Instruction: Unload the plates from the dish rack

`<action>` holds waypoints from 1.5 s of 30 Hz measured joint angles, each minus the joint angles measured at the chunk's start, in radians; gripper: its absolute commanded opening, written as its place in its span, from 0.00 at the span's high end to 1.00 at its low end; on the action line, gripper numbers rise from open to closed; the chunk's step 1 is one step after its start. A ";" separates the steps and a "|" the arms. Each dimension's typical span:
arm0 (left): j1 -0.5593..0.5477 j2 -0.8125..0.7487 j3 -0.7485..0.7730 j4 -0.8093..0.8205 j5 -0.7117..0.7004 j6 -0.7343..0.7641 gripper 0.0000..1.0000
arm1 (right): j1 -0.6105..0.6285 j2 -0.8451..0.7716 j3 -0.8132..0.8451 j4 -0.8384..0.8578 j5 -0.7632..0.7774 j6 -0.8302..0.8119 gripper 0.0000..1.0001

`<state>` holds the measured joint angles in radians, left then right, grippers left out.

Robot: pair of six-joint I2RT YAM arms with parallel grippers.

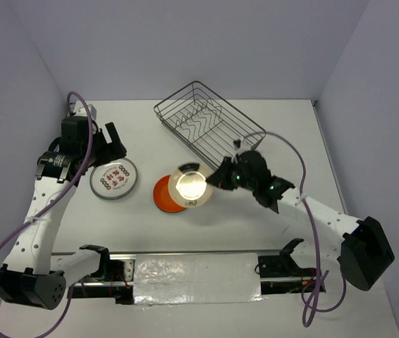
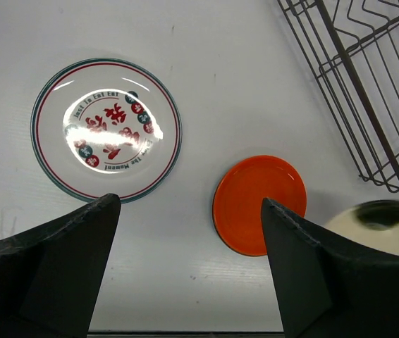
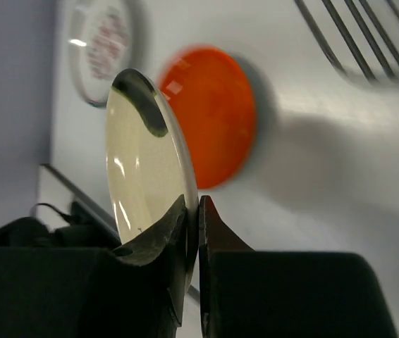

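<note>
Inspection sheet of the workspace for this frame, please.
Surface: white table, silver tape strip at the near edge.
Job's things: grey wire dish rack holds no plates; white round plate with red motifs and orange round plate lie flat, apart; cream dark-rimmed plate held tilted.
Clutter: nothing seen.
Grippers: left gripper jaws open above the table; right gripper jaws shut on the cream plate's rim.
Cables: purple cables loop off both arms.
Surroundings: plain pale walls.

The cream plate [image 1: 191, 186] hides part of the orange plate [image 1: 161, 194]
</note>
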<state>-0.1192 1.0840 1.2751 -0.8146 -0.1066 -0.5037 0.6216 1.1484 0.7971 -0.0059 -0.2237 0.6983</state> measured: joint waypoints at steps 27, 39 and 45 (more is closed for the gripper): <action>0.000 -0.087 -0.058 -0.038 0.030 0.034 0.01 | 0.193 0.349 -0.119 0.237 0.314 0.417 0.89; 0.000 -0.112 -0.080 -0.076 0.028 0.060 0.01 | 0.238 0.463 0.096 0.074 0.295 0.331 0.24; 0.000 -0.084 -0.077 -0.076 0.031 0.060 0.00 | 0.293 0.560 0.295 -0.172 0.285 0.280 0.20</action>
<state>-0.1192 1.0000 1.1980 -0.8902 -0.0753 -0.4435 0.9146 1.7084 1.0920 -0.1776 0.0608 0.9783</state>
